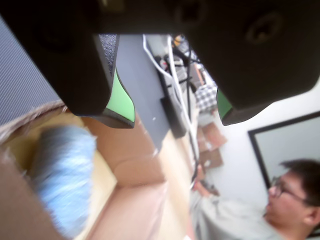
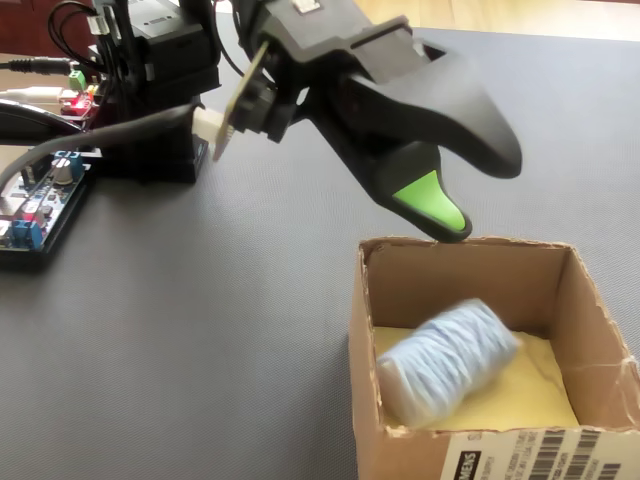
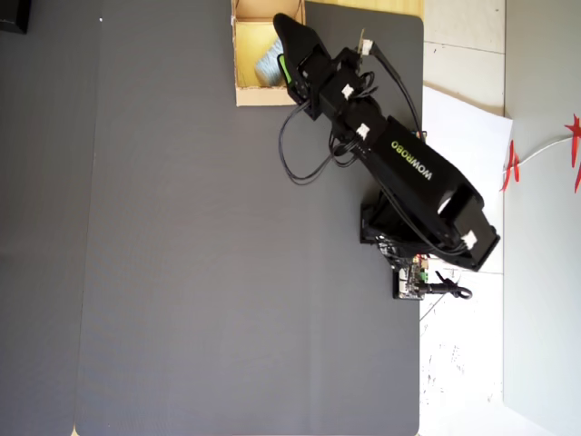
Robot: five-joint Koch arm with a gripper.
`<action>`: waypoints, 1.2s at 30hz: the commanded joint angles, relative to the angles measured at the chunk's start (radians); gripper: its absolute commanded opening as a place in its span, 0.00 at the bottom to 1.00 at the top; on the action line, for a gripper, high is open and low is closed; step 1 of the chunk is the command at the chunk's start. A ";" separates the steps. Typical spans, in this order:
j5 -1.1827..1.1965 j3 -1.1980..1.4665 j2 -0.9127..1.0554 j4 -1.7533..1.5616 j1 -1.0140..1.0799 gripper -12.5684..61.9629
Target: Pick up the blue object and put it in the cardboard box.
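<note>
The blue object point(image 2: 447, 360) lies inside the cardboard box point(image 2: 365, 330), beneath the open, empty pincer point(image 1: 175, 112); it looks light, soft and yielding, best grasped across its ribbed middle.

Blue object point(image 2: 447, 361) inside cardboard box point(image 2: 366, 330)

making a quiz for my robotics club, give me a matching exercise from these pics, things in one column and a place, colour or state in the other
Things:
1. blue object
2. cardboard box
3. end effector
4. mat

Descriptions:
A. dark grey, covering the table
B. open, above the box's rim
C. lying inside the box
D. tan walls, yellowish inside

Pairs: 1-C, 2-D, 3-B, 4-A
</note>
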 commanded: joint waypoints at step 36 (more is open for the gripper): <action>0.044 0.589 0.525 -0.048 -0.787 0.63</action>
